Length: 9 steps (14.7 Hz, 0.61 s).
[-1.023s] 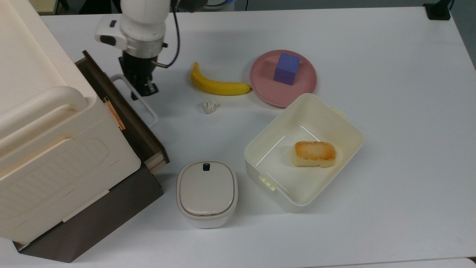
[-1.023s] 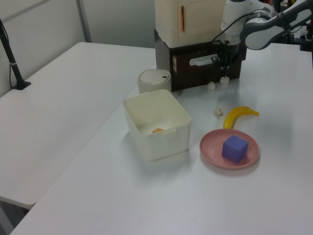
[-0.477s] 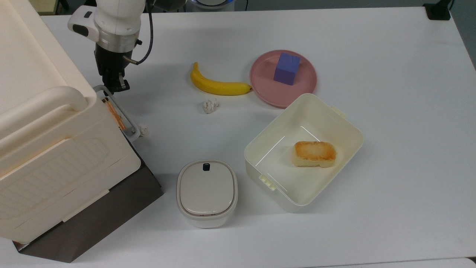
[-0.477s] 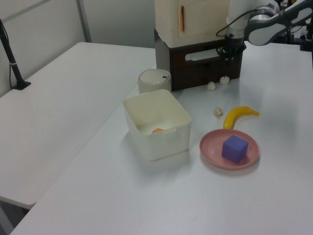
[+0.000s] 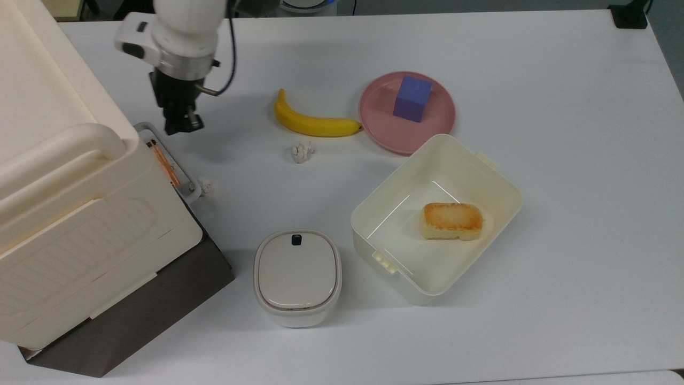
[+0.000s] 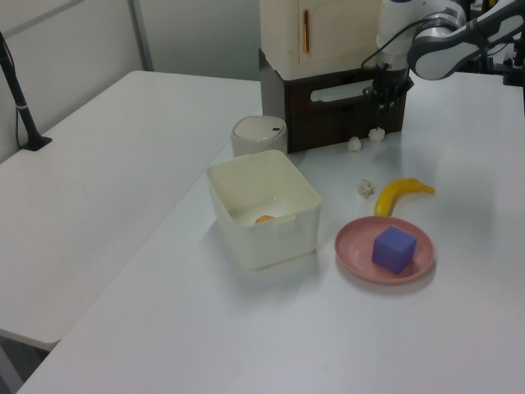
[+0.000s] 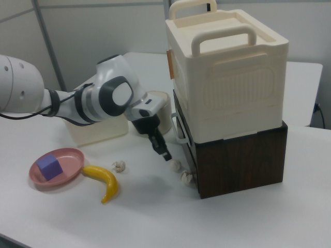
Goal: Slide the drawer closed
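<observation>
Nowhere readable writing; drawer pushed in.

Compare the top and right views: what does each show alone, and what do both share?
Top view adds the toasted bread slice in the cream plastic tub. Right view adds the cream cabinet's farther top handle. Both share the black gripper near the closed drawer's white loop handle, the yellow banana and the purple cube on the pink plate.

The drawer sits pushed fully into the cabinet, its dark brown front flush with the brown base, white loop handle projecting outward.
</observation>
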Motion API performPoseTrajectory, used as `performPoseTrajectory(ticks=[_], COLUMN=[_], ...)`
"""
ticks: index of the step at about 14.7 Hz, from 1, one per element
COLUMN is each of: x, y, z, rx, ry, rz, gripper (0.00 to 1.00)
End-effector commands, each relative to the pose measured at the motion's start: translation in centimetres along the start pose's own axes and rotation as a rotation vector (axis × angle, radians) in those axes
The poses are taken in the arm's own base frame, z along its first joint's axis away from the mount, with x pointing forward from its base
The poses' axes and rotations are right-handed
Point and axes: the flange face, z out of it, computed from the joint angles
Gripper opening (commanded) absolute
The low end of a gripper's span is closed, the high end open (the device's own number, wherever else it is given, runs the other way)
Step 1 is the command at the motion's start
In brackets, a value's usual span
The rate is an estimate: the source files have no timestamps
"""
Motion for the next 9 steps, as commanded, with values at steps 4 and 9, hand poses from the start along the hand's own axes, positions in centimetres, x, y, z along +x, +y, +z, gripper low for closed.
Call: performPoseTrajectory(ticks=[4, 9], x=[-4.5, -3.9], y=[-3.6, -3.9], z=[-5.8, -14.8], rx=[0.003, 0.08], ry=[-0.12, -0.314], rz=[-0.119, -0.459], gripper=[0.0, 0.0])
